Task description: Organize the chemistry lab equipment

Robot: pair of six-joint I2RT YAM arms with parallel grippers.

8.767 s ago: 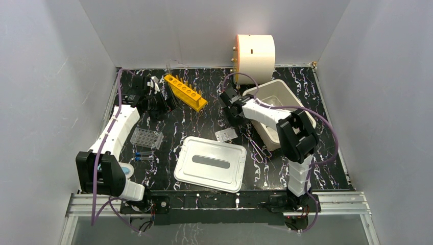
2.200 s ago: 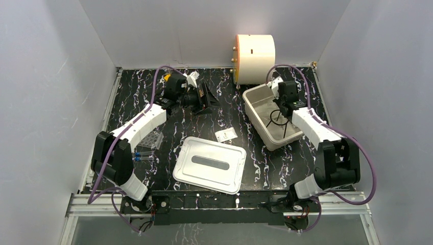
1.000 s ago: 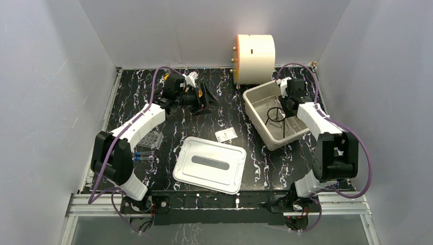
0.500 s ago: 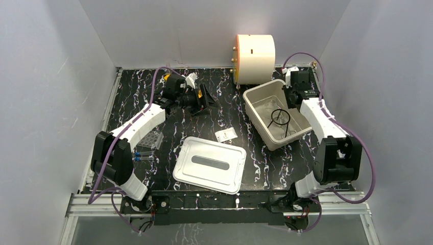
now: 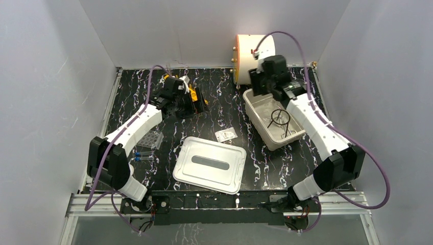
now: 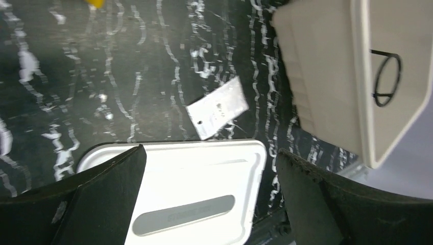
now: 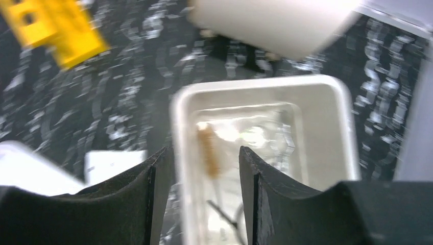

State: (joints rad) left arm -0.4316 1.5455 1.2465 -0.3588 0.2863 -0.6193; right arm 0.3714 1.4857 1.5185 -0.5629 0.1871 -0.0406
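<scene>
My left gripper [image 5: 190,106] hangs wide open at the back left, beside the orange tube rack [image 5: 194,96]. In the left wrist view nothing sits between the fingers of the left gripper [image 6: 209,153]. My right gripper [image 5: 255,84] is open over the far left corner of the white tub [image 5: 301,133]; the right gripper [image 7: 203,150] holds nothing. Wire tongs [image 5: 280,117] lie inside the tub, along with a brown-bristled brush [image 7: 209,148]. The clear well plate [image 5: 147,138] and blue-capped vials [image 5: 143,155] lie at the left.
The flat white lid [image 5: 209,164] lies at the front centre, with a small white card [image 5: 225,135] just behind it. The cream drum [image 5: 254,51] stands against the back wall, close behind my right gripper. Grey walls enclose the table on three sides.
My left jaws are still wide open and the orange rack now shows beside them. My right gripper has swung from the tub's far right corner to its far left corner and opened further.
</scene>
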